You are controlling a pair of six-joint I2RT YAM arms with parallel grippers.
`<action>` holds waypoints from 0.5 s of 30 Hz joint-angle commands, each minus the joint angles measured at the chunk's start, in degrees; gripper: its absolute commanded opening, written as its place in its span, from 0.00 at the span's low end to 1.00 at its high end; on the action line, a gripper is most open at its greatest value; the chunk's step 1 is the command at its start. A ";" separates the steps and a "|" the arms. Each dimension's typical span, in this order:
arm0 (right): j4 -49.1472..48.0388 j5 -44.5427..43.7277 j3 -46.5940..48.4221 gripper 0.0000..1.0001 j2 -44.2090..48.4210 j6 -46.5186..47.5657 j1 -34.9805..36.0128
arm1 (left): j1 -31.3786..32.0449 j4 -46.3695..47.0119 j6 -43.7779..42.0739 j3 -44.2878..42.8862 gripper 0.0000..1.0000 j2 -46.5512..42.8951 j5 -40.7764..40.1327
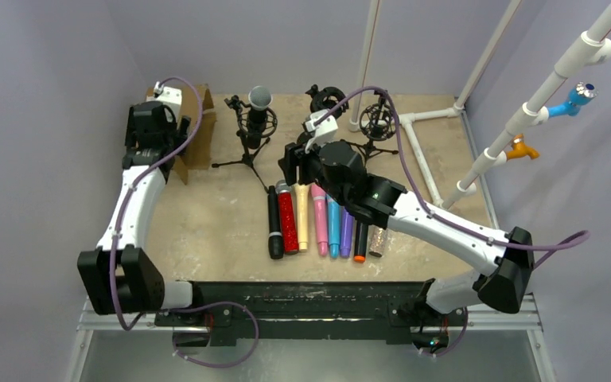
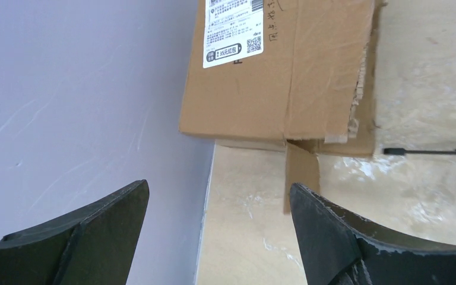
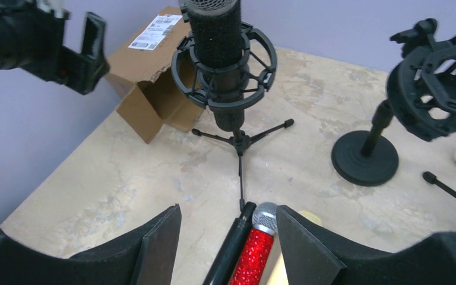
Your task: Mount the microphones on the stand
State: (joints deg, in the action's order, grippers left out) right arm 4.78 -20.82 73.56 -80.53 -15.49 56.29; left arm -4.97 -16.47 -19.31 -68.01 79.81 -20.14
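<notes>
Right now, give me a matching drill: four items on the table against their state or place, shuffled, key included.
Items
1. left-hand tripod stand
2. round-base stand
3. red glitter microphone
4. cardboard box

States or places
A. lying flat, not mounted
B. far-left corner
C. mount empty
D. holds a black microphone upright

Pairs: 1-D, 2-C, 3-A, 4-B

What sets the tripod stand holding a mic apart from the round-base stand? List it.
The tripod stand rests on thin spread legs; the round-base stand on a flat disc. The tripod stand's cradle holds a black microphone; the round-base stand's cradle is empty and tilted. Both are black with ring-shaped cradles.
</notes>
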 commanded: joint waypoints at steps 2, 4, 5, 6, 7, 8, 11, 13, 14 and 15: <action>6.17 -6.45 1.42 0.64 5.38 -2.14 -0.32 | -0.05 -13.27 3.61 -2.68 0.88 -10.37 9.96; 9.91 -8.59 3.11 0.64 5.62 -3.06 -0.54 | -0.43 -19.00 4.62 -3.47 0.88 -13.73 16.07; 11.81 -9.42 3.71 0.64 5.79 -3.74 -0.78 | -0.56 -22.21 4.77 -3.85 0.88 -15.39 20.02; 13.57 -10.16 4.17 0.64 6.01 -4.51 -0.94 | -0.61 -24.76 4.88 -4.02 0.89 -16.97 23.75; 14.90 -10.56 4.29 0.63 6.33 -5.31 -1.14 | -0.62 -27.06 4.81 -3.94 0.89 -18.67 27.03; 16.00 -10.64 4.11 0.62 6.76 -6.01 -1.37 | -0.64 -28.81 4.62 -3.67 0.89 -20.80 30.58; 19.24 -10.71 3.16 0.60 7.80 -8.07 -1.71 | -0.62 -32.59 4.71 -3.02 0.96 -23.84 38.43; 21.20 -10.65 2.33 0.59 8.29 -9.46 -1.84 | -0.61 -33.50 5.07 -1.87 1.00 -24.86 42.49; 21.80 -10.34 1.57 0.58 8.62 -10.09 -1.88 | -0.70 -33.94 4.96 -1.14 1.00 -24.95 44.70; 22.30 -9.18 0.72 0.58 8.81 -10.82 -1.95 | -0.64 -34.55 4.83 -0.63 1.00 -24.83 46.70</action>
State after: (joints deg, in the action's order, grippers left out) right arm 22.02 -29.47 75.48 -73.80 -22.11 54.65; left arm -5.26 -45.71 -15.49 -69.89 54.94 13.32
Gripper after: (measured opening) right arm 0.588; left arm 0.996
